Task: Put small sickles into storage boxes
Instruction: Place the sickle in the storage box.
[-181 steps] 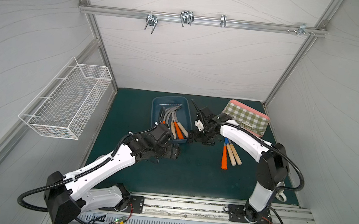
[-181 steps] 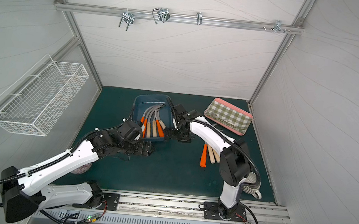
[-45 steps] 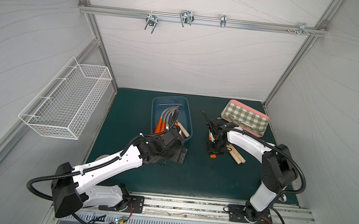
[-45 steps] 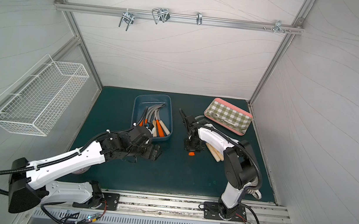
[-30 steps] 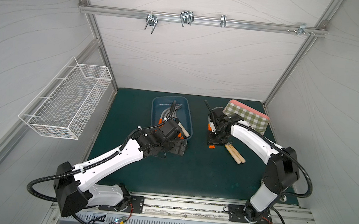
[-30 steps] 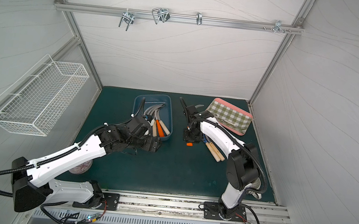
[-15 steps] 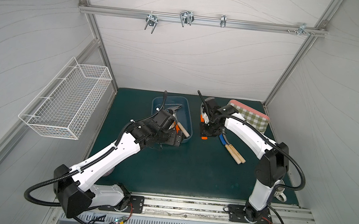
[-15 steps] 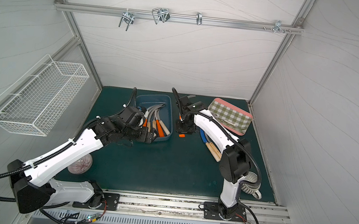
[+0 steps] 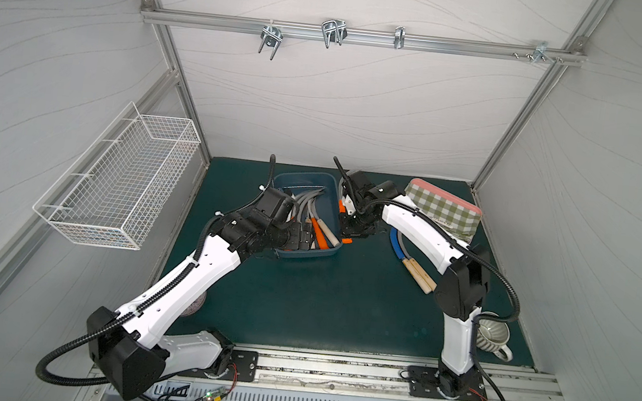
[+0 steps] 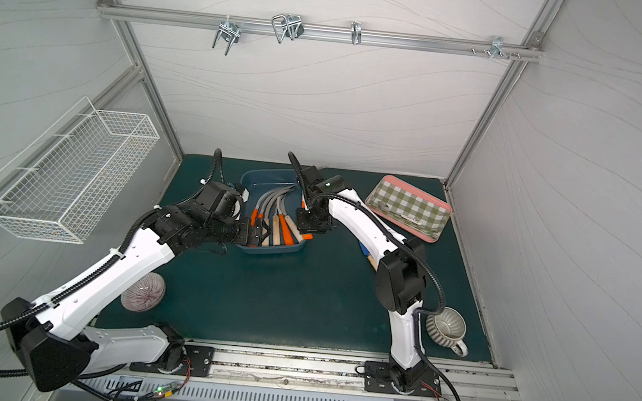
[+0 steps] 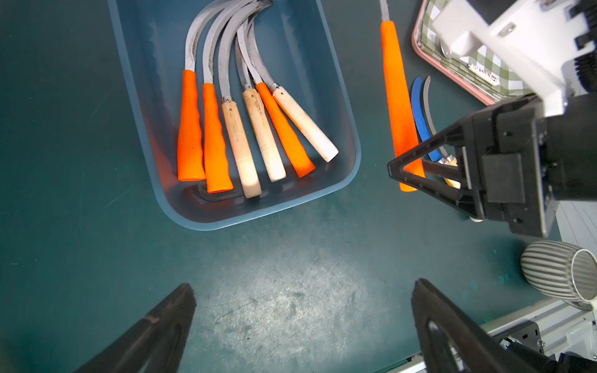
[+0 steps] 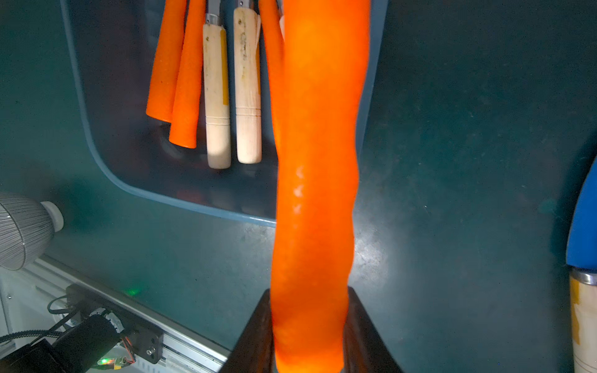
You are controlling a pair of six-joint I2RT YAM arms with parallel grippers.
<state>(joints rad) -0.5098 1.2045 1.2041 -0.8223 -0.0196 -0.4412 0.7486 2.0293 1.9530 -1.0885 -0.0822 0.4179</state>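
Observation:
The dark blue storage box (image 9: 306,250) (image 10: 270,250) holds several small sickles (image 11: 245,129) side by side, with orange and pale wood handles. My right gripper (image 12: 308,297) (image 9: 353,229) is shut on the orange handle of another sickle (image 12: 316,161) (image 11: 395,97), which hangs just beside the box's right wall. My left gripper (image 11: 303,287) (image 10: 257,233) is open and empty by the box's near end. Two more sickles lie on the mat under the right arm: a blue blade (image 9: 398,244) (image 11: 420,119) and wooden handles (image 9: 419,275).
A green-checked, pink-rimmed tray (image 9: 444,210) sits at the back right. A white wire basket (image 9: 118,184) hangs on the left wall. A ribbed cup (image 10: 446,328) stands by the right arm's base and a ribbed round bowl (image 10: 143,292) lies under the left arm.
My right gripper has carried the orange-handled sickle from the mat on the right, leftward to the box's right wall. The left arm has swung back and left to the box's near end.

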